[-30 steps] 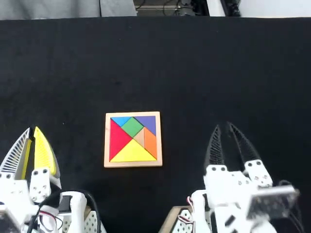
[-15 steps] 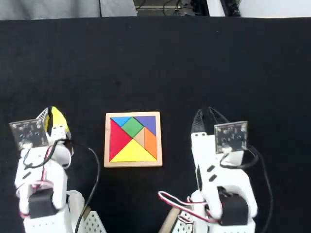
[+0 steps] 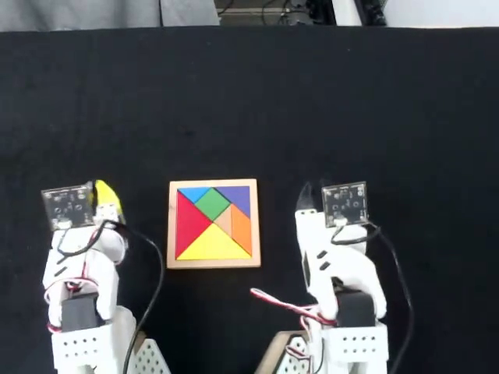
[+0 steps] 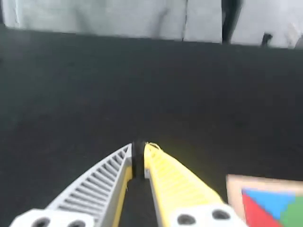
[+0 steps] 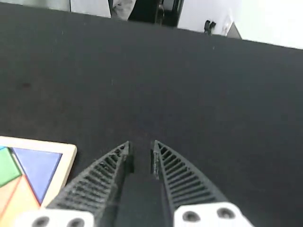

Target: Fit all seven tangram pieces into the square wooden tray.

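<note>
The square wooden tray lies at the table's middle, holding all seven pieces flat: red and yellow large triangles, a green square, a light blue triangle, a purple-blue triangle, an orange piece and a tan triangle. My left gripper stands left of the tray; in the left wrist view this gripper is shut and holds nothing, with the tray corner beside it. My right gripper stands right of the tray. In the right wrist view the gripper shows a narrow empty gap, with the tray edge nearby.
Black cloth covers the whole table, stretching bare behind the tray and out to both sides. Both arm bases sit at the near edge. Cables and pale walls lie beyond the far edge.
Both arms have lowered their grippers from a higher pose, each moving inward toward the tray. The tray and pieces have not moved.
</note>
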